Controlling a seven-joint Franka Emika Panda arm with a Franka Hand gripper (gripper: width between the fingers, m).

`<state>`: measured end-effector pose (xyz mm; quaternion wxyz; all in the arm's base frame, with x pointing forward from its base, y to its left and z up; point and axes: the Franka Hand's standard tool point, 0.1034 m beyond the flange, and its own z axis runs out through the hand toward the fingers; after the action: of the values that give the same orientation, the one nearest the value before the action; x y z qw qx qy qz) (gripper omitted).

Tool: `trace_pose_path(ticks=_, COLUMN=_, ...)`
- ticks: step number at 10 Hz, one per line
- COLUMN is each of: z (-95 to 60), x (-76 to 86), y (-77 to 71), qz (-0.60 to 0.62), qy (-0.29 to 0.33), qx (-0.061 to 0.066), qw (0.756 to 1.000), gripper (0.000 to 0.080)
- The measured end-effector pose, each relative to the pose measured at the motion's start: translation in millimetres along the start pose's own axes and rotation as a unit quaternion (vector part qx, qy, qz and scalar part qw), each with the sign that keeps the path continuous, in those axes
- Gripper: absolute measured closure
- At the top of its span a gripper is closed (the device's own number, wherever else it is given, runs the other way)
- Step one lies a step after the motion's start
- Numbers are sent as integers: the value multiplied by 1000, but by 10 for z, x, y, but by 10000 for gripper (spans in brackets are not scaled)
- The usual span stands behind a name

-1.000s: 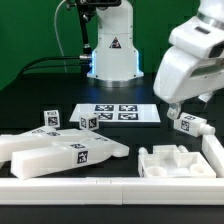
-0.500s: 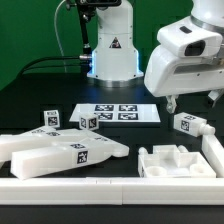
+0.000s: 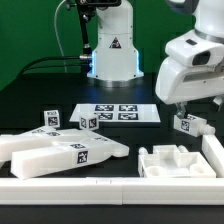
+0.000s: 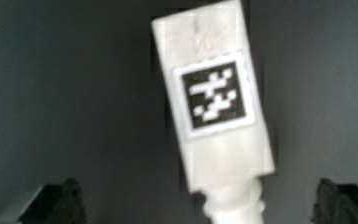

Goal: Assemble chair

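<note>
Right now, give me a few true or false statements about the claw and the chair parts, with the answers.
1. The claw is open over a tagged part. True.
2. The marker board shows four tags. True.
3. The long legs stand upright. False: they lie flat.
4. The slotted panel rests on the marker board. False: it lies apart from it, nearer the camera, at the exterior view's right.

Exterior view bright and fairly sharp; wrist view dim, the chair part (image 4: 211,110) grainy, soft-edged.
</note>
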<state>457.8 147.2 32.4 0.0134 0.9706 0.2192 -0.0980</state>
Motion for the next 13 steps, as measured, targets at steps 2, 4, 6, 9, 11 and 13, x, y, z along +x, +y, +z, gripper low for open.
trace_pose_path(ticks=2, z=155, x=-25, y=-51, qz=-2, qy=-4, qx=5, qw=1000, gripper=150)
trace_pose_path(ticks=4, z=245, x=-31, y=-63, qz=-4, qy=-4, qx=9, qw=1000, gripper=150)
trace_pose_path(ticks=6, z=243, x=-28, y=-64, qz=-8, qy=-4, qx=9, qw=1000, gripper=273)
trace_pose_path(ticks=9, z=234, x=-27, y=-51, qz=-38, qy=-4, qx=8, qw=999, gripper=517)
trace_pose_path(ticks=11, z=128, x=-34, y=126, qz=-194, qy=7, qx=6, qw=981, gripper=517)
trace_pose_path(ticks=13, z=224, x=-127, y=164, qz=-245, qy=11, qx=14, qw=969, gripper=517)
